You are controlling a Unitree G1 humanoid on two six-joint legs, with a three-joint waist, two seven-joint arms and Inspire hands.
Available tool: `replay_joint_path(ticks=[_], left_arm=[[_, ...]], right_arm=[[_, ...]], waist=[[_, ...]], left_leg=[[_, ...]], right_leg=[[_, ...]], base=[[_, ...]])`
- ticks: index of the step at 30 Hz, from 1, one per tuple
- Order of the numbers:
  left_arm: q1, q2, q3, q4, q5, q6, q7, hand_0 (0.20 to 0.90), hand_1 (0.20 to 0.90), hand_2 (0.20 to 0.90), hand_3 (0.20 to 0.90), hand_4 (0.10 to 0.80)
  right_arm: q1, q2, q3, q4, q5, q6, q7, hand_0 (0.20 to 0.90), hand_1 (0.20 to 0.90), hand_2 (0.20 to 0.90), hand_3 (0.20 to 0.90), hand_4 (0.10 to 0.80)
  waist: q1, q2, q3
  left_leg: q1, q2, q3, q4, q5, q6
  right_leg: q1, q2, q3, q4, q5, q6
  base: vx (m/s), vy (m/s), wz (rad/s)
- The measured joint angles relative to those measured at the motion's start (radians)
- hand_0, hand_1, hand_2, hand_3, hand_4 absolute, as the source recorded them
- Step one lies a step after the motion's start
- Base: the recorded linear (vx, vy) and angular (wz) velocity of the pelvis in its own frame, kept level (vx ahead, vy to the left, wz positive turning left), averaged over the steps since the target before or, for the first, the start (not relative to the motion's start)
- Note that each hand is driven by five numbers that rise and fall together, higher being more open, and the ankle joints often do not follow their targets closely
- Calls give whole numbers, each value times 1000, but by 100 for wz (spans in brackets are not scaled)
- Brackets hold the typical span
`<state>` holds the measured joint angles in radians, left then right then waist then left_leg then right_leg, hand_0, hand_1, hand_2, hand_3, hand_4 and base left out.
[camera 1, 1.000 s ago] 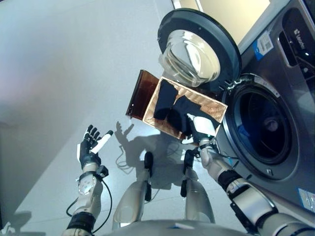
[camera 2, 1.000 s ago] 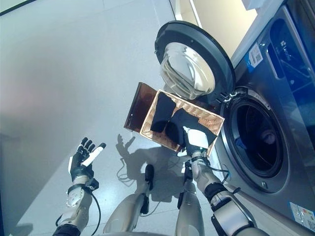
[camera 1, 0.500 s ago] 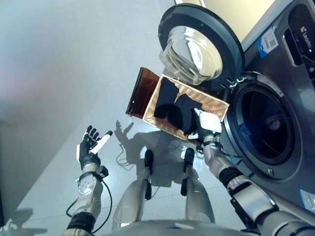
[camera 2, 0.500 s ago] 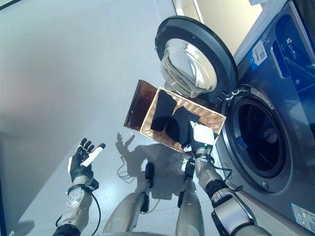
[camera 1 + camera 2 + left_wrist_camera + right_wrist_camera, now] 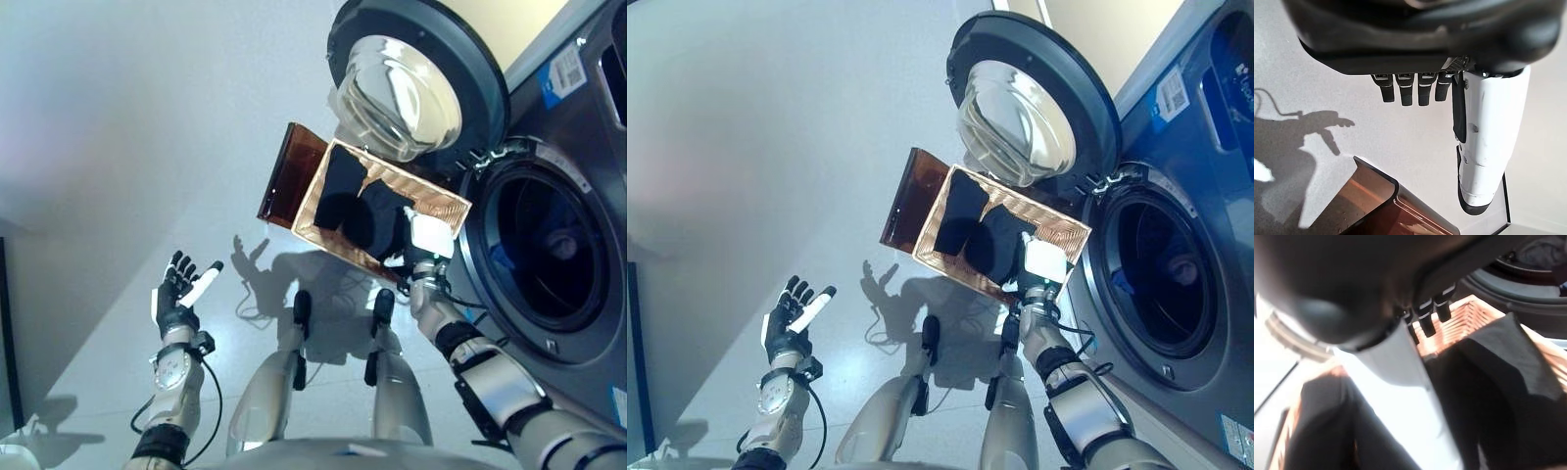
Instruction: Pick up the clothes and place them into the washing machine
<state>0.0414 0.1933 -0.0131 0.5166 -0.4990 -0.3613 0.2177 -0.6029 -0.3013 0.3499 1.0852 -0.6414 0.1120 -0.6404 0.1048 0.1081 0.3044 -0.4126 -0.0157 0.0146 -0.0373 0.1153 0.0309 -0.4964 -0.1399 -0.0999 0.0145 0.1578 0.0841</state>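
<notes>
Right now, right hand (image 5: 1042, 266) over basket (image 5: 1058, 221), dark clothes (image 5: 997, 242) inside

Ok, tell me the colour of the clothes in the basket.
Black clothes, in a copper-brown basket; clearest in the right eye view.

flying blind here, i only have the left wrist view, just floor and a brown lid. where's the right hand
Observer: The right hand is over the basket, by the dark clothes.
Operator: is it holding them
Observer: Not yet: in the right wrist view its fingers are straight above the cloth.
Operator: washer door open?
Observer: Yes, the door is swung wide and the drum is open beside the basket.
Operator: left hand busy?
Observer: No, the left hand is open and empty over the floor.
</notes>
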Motion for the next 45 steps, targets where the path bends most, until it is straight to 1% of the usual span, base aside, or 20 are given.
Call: replay_joint_path(ticks=[7, 10, 12, 16, 19, 20, 23, 25, 28, 32, 37, 43, 44, 45], left_arm=[[1, 0, -1, -2, 15, 0, 0, 900, 900, 900, 900, 800], [3, 2, -1, -30, 15, 0, 0, 900, 900, 900, 900, 800], [2, 3, -3, -56, 15, -1, -2, 900, 900, 900, 900, 800], [6, 17, -5, -75, 14, -2, -16, 900, 900, 900, 900, 800], [3, 20, -6, -93, 15, -10, -20, 900, 900, 900, 900, 800], [1, 21, -6, -97, 14, -14, -20, 900, 900, 900, 900, 800], [1, 21, -8, -98, 14, -16, -20, 900, 900, 900, 900, 800], [1, 25, -8, -110, 14, -16, -20, 900, 900, 900, 900, 800], [1, 44, -9, -140, 13, -16, -21, 900, 900, 900, 900, 800], [1, 63, -13, -200, 12, -17, -23, 900, 900, 900, 900, 800], [2, 98, -13, -251, 12, -19, -36, 900, 900, 900, 900, 800], [2, 99, -37, -250, 12, -19, -41, 900, 900, 900, 900, 800], [3, 99, -41, -249, 12, -19, -41, 900, 900, 900, 900, 800], [3, 99, -41, -249, 12, -19, -41, 900, 900, 900, 900, 800]], right_arm=[[-41, 0, -2, 0, 48, -2, -13, 900, 900, 900, 900, 800], [-62, -6, -11, 9, 71, -1, -15, 900, 900, 900, 900, 800], [-112, -10, -36, 52, 85, 0, -16, 900, 900, 900, 900, 800], [-174, -26, -45, 83, 122, 0, -17, 900, 900, 900, 900, 800], [-212, -48, -44, 87, 132, -1, -17, 900, 900, 900, 900, 800], [-228, -50, -44, 87, 143, -1, -17, 900, 900, 900, 900, 800], [-236, -49, -44, 87, 143, -1, -17, 900, 900, 900, 900, 800], [-250, -49, -44, 88, 143, -1, -17, 900, 900, 900, 900, 800], [-308, -44, -38, 144, 158, -2, -16, 900, 900, 900, 900, 800], [-342, -49, -37, 168, 182, 0, -15, 900, 900, 900, 900, 800], [-383, -46, -34, 186, 183, 0, -15, 900, 900, 900, 900, 800], [-402, -41, -27, 193, 182, 15, -13, 900, 900, 900, 900, 800], [-407, -41, -26, 197, 181, 20, -12, 711, 711, 711, 711, 665], [-410, -40, -26, 199, 180, 20, -11, 711, 711, 711, 711, 665]], waist=[[3, 4, 25], [19, 6, 34], [24, 20, 60], [32, 33, 85], [47, 34, 93], [48, 36, 104], [48, 37, 107], [49, 36, 113], [50, 36, 125], [49, 37, 142], [50, 37, 147], [51, 38, 151], [51, 38, 151], [51, 38, 151]], left_leg=[[-13, 1, -2, 1, 0, -1], [-36, 0, -8, 3, 3, -3], [-44, 0, -12, 3, 5, -3], [-59, 0, -21, 4, 5, -3], [-87, -2, -22, 16, 5, -3], [-89, -3, -22, 21, 5, -3], [-95, -2, -24, 23, 5, -3], [-102, -4, -23, 26, 5, -3], [-126, -12, -16, 39, 5, -3], [-147, -19, -13, 54, 8, 1], [-207, -20, -13, 78, 12, 1], [-241, -18, -16, 99, 15, 3], [-241, -18, -16, 101, 15, 3], [-242, -19, -15, 101, 15, 3]], right_leg=[[-11, -1, -2, 0, 0, 0], [-34, -1, -3, 2, 0, 0], [-36, -2, -9, 2, 0, 0], [-45, -3, -23, 1, 0, 0], [-68, -6, -24, 9, 0, 0], [-72, -8, -24, 19, 0, 0], [-81, -8, -24, 39, 0, -1], [-93, -11, -23, 52, -5, -6], [-127, -17, -22, 73, -5, -6], [-143, -23, -21, 79, -5, -6], [-204, -29, -19, 107, -8, -10], [-234, -29, -19, 126, -9, -13], [-238, -29, -18, 131, -10, -13], [-241, -29, -17, 137, -11, -15]], base=[[-6, 3, 1], [-24, 20, 6], [-24, 29, 5], [-16, 26, 4], [-28, 15, 4], [-35, 17, 2], [-35, 24, -3], [-48, 31, -2], [-67, 32, 1], [-47, 24, 2], [-24, 10, 1], [0, 0, 0], [0, 0, 0], [0, 0, 0]])
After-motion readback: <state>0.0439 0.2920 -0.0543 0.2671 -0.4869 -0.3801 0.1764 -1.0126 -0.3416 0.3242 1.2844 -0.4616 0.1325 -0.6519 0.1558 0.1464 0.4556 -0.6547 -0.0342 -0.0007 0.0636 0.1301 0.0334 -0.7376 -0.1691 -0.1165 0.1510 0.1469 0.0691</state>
